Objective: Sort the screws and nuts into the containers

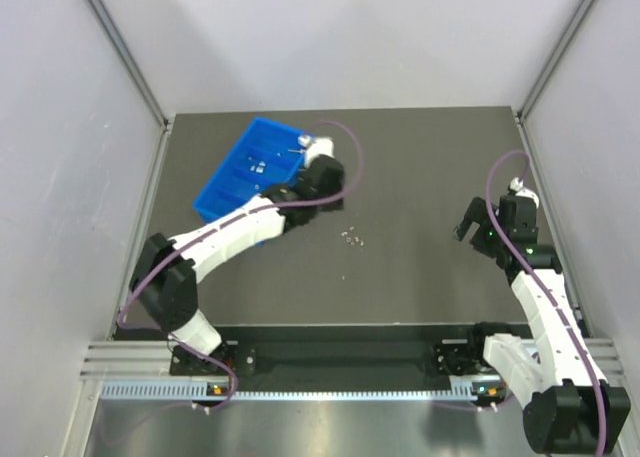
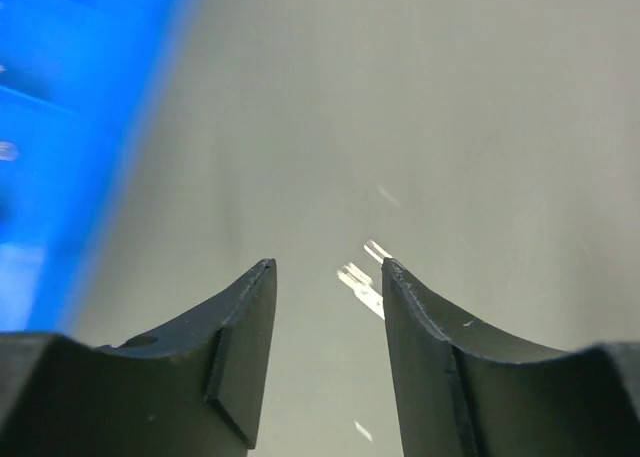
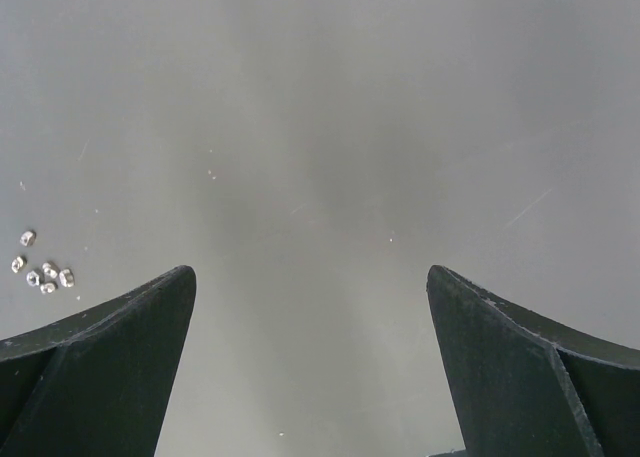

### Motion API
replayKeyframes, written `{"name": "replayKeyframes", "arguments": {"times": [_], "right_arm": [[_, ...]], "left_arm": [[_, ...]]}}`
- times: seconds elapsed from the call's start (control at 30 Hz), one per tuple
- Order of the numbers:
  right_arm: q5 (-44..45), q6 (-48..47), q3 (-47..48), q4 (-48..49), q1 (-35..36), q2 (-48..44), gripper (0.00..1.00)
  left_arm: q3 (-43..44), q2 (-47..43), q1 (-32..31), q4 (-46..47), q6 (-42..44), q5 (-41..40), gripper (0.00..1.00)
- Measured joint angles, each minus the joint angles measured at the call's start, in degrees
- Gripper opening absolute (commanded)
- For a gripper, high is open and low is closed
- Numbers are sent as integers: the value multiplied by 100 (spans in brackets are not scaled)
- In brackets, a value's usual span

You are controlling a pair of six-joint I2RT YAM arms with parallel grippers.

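**Top external view:** fixed high above and behind the arm bases, looking steeply down over the dark table [image 1: 420, 167]. **Left wrist view:** close and blurred, looking out between the fingers of the left gripper [image 2: 328, 264], with the blue tray [image 2: 50, 127] along its left edge. **Right wrist view:** low over the table, framed by the right gripper [image 3: 310, 270]. Its cluster of nuts [image 3: 45, 274] at lower left also lies mid-table in the overhead view.

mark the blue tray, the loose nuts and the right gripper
blue tray [image 1: 228, 167], top view, left wall
nuts [image 3: 48, 272], right wrist view, cluster middle
right gripper [image 3: 310, 277], right wrist view, midway between fingertips
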Motion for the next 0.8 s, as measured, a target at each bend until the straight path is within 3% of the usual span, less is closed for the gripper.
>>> {"name": "replayKeyframes", "arguments": {"times": [0.17,0.47,0.8], "right_arm": [[-13,-9,-20,7,0,-2,100],[-9,-17,-72,22,0,-66,100],[-11,-59,-72,22,0,-66,100]], "left_arm": [[109,678,-968,-127,-411,-146,43],[376,1945,-1152,-474,-1311,-422,41],[612,2334,-1233,-612,-1961,-721,42]]}}
